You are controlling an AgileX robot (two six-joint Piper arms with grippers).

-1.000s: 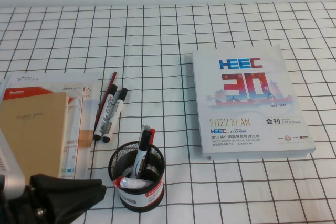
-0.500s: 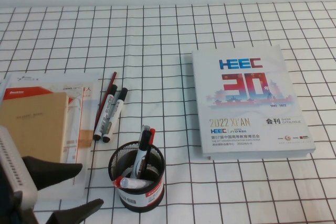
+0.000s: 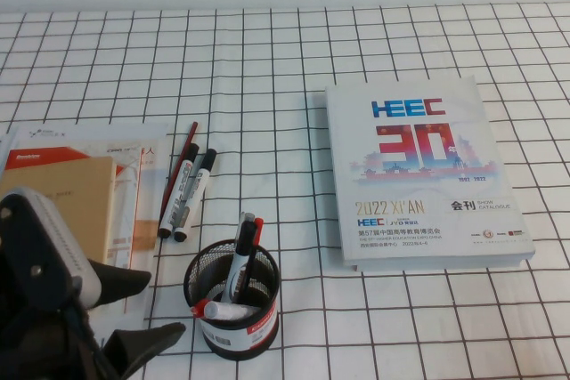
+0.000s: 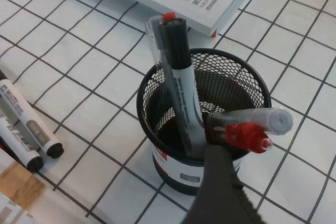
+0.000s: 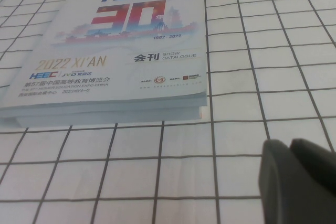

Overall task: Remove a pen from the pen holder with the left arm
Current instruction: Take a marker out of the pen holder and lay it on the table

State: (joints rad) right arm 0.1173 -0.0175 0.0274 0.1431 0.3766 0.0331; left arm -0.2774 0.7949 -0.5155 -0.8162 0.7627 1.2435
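- Left hand [image 3: 165, 306], fingers apart and empty, sits just left of the holder [image 3: 242, 334].
- Holder: black mesh cup with a red-and-white label, at the counter's [image 3: 356, 42] near side.
- Pens [image 3: 239, 260] inside: a grey-black marker, a red-tipped pen, and a clear-capped one leaning across.
- Right hand [image 5: 299, 182], fingers together, is near the book [image 5: 115, 40].

A catalogue [image 3: 427, 171] lies flat on the gridded cloth [image 3: 267, 60], well apart from two markers [image 3: 195, 195] (beside stacked papers [image 3: 89, 140]).

Black mesh pen holder [image 3: 240, 331], upright, pens [image 3: 239, 260] inside
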